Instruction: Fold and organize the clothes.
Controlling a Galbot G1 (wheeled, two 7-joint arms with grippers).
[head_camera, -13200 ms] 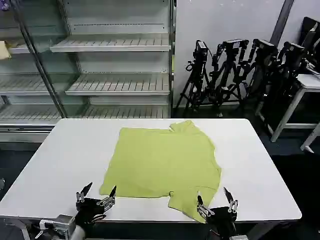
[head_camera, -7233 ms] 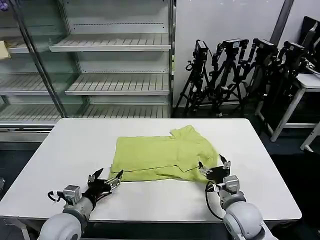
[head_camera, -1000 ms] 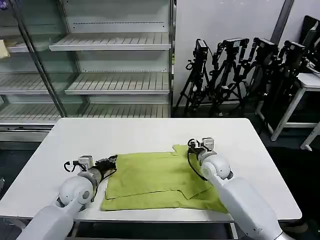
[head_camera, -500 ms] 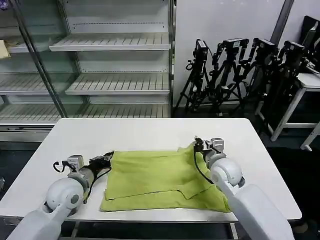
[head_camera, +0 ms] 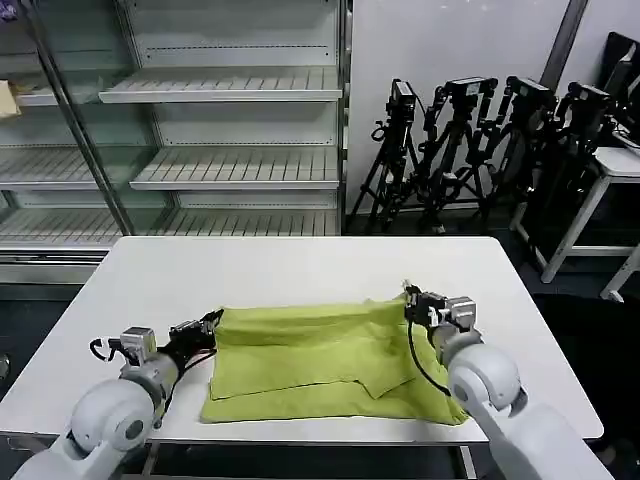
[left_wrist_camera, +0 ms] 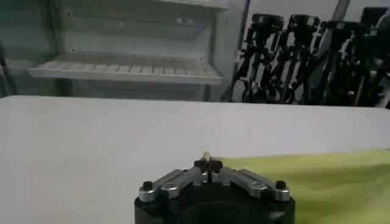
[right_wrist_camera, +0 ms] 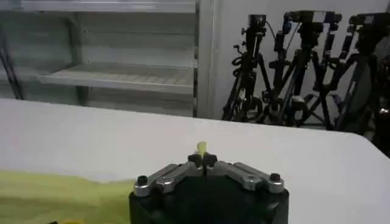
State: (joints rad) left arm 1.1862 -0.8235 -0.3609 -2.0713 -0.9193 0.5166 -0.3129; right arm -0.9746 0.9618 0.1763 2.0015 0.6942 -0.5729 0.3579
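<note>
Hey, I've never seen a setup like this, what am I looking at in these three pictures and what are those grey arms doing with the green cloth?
This is a two-armed robot at a white table. The wide picture comes from a camera on its head, looking down at its own grey arms. The other two come from cameras on each wrist, looking out over that arm's hand.

On the table lies a yellow-green T-shirt, already partly folded. The left hand is shut on the shirt's far left corner, and the right hand is shut on the far right corner. In each wrist picture a sliver of green cloth pokes out between the closed fingertips.

Behind the table stand shelves and camera tripods.
</note>
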